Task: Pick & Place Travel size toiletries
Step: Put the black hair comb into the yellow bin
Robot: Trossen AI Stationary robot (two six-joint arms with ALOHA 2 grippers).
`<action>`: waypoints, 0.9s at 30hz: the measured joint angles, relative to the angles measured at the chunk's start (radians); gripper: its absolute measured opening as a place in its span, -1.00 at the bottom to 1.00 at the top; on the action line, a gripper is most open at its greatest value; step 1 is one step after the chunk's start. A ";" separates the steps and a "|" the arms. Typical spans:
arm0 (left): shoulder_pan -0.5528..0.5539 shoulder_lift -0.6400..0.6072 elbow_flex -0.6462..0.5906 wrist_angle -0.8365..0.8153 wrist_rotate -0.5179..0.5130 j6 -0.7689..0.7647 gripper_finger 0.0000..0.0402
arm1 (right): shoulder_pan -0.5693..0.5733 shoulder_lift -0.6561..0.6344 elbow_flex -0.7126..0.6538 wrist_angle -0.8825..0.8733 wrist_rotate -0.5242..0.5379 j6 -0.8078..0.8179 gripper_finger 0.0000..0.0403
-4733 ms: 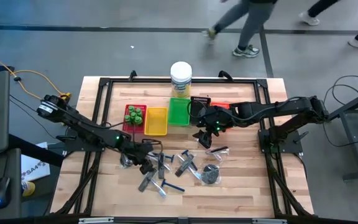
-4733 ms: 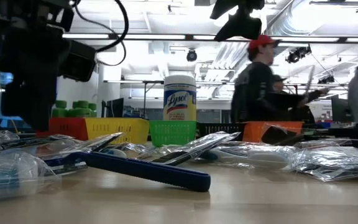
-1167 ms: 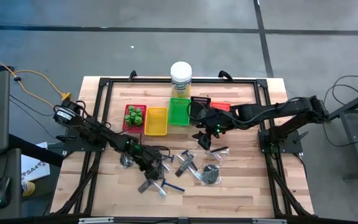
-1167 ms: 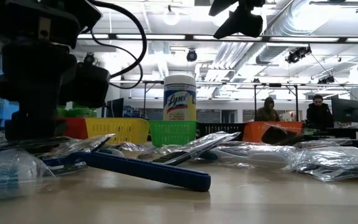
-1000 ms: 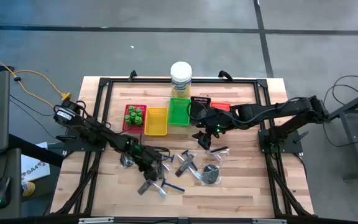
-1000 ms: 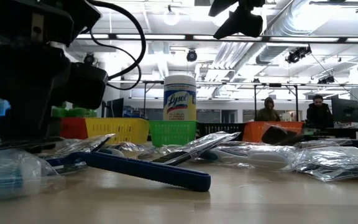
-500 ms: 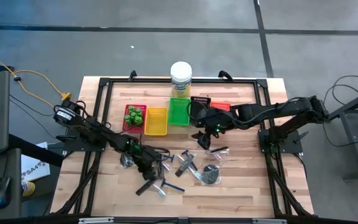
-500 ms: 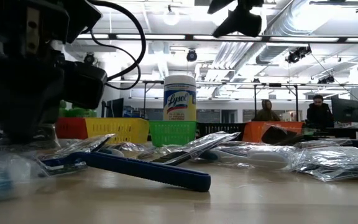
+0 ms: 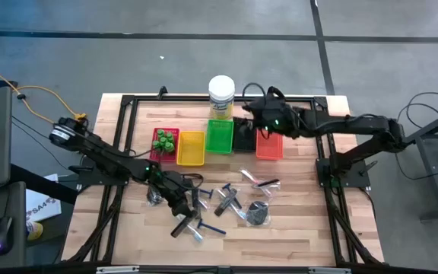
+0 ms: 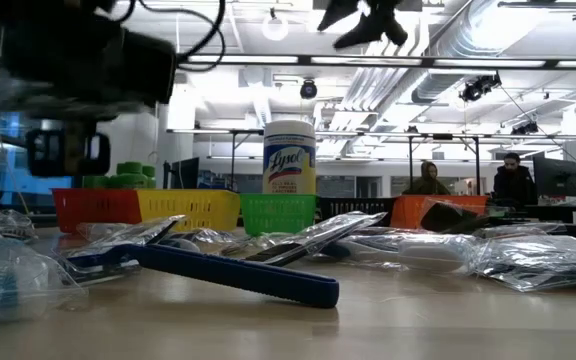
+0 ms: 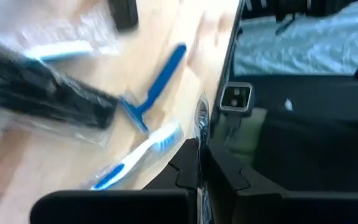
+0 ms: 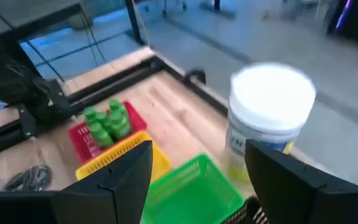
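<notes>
We see the left end effector (image 9: 179, 207) closed, fingers together, over the toiletries (image 9: 226, 204) scattered mid-bench (image 9: 295, 228). The right end effector (image 9: 251, 113), fingers apart, hovers above the trays (image 9: 191, 148), well apart from them.

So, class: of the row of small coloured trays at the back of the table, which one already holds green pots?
The red tray at the row's left end: green pots sit in it. The yellow tray and green tray beside it look empty.
</notes>
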 joint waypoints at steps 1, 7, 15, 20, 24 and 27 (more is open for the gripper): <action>0.000 -0.025 -0.002 -0.014 -0.019 0.003 -0.97 | -0.026 0.007 0.000 -0.010 -0.046 0.028 0.21; 0.000 -0.178 0.000 -0.076 -0.180 0.023 -0.97 | -0.067 -0.019 -0.003 -0.048 -0.263 0.158 0.21; 0.001 -0.413 0.000 -0.296 -0.657 0.096 -0.97 | -0.007 -0.117 -0.001 -0.079 -0.270 0.135 0.21; 0.010 -0.495 0.000 -0.380 -0.966 0.105 -0.97 | 0.009 -0.151 -0.001 -0.082 -0.262 0.126 0.21; 0.105 -0.502 0.000 -0.387 -0.984 0.133 -0.97 | 0.010 -0.152 -0.001 -0.082 -0.253 0.108 0.21; 0.208 -0.486 0.000 -0.387 -0.921 0.156 -0.97 | 0.010 -0.151 -0.001 -0.082 -0.250 0.096 0.21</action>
